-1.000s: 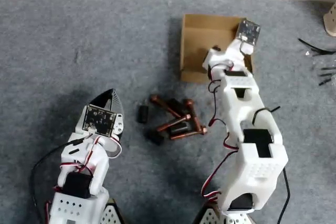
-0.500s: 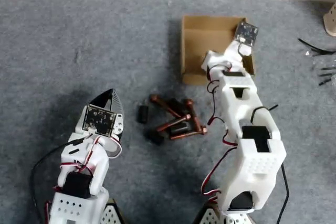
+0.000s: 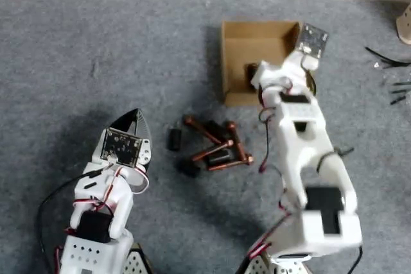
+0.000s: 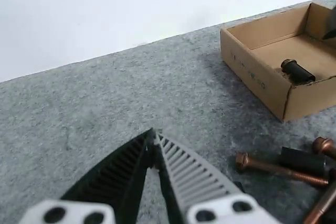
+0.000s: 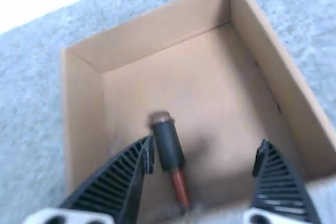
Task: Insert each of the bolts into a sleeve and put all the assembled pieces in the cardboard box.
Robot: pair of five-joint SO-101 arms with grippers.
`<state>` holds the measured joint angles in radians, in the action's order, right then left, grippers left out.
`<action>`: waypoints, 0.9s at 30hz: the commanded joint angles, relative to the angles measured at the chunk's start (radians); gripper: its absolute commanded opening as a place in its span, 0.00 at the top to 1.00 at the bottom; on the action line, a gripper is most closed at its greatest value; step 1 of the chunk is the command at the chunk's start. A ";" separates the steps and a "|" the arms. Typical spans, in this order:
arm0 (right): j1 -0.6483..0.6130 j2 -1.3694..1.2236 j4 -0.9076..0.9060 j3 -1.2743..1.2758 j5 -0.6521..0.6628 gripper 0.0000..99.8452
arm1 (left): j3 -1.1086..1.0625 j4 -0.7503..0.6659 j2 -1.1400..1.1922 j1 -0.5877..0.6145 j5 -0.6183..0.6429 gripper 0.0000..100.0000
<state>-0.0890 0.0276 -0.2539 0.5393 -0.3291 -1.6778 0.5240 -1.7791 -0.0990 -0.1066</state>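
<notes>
The cardboard box (image 3: 241, 33) sits at the far middle of the grey mat, and one bolt in a black sleeve (image 5: 169, 153) lies on its floor, seen from the side as the assembled piece (image 4: 296, 71). My right gripper (image 5: 202, 157) hangs open just above the box's near side, the piece lying free between its fingers. Several copper bolts (image 3: 215, 149) and black sleeves (image 3: 174, 139) lie in a heap on the mat in front of the box. My left gripper (image 4: 155, 145) is shut and holds nothing, left of the heap.
Loose black cable ties and small parts (image 3: 393, 78) lie at the far right of the mat. A white wall (image 4: 105, 9) runs behind the table. The left arm's base (image 3: 96, 235) stands at the near edge.
The right gripper has opened over the box and the assembled piece now lies on the box floor. The right arm has swung slightly rightward. The left arm has not moved.
</notes>
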 commanded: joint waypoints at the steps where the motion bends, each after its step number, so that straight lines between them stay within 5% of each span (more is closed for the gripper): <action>1: -0.054 0.262 -0.047 0.153 -0.002 0.73 | -0.019 -0.011 0.005 -0.016 -0.008 0.99; 8: -0.289 0.573 -0.064 0.503 0.239 0.73 | -0.019 -0.011 0.002 -0.013 -0.008 0.99; 11: -0.358 0.642 -0.163 0.588 0.230 0.73 | -0.019 -0.011 -0.002 -0.013 -0.008 0.99; 18: -0.380 0.676 -0.268 0.562 0.227 0.73 | -0.008 -0.011 -0.002 0.065 0.000 0.99; 27: -0.383 0.670 -0.194 0.552 0.531 0.73 | -0.013 -0.011 -0.002 0.061 0.000 0.99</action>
<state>-0.4588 0.6797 -0.4994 1.1254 0.1373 -1.6778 0.5240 -1.7791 -0.0453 -0.1082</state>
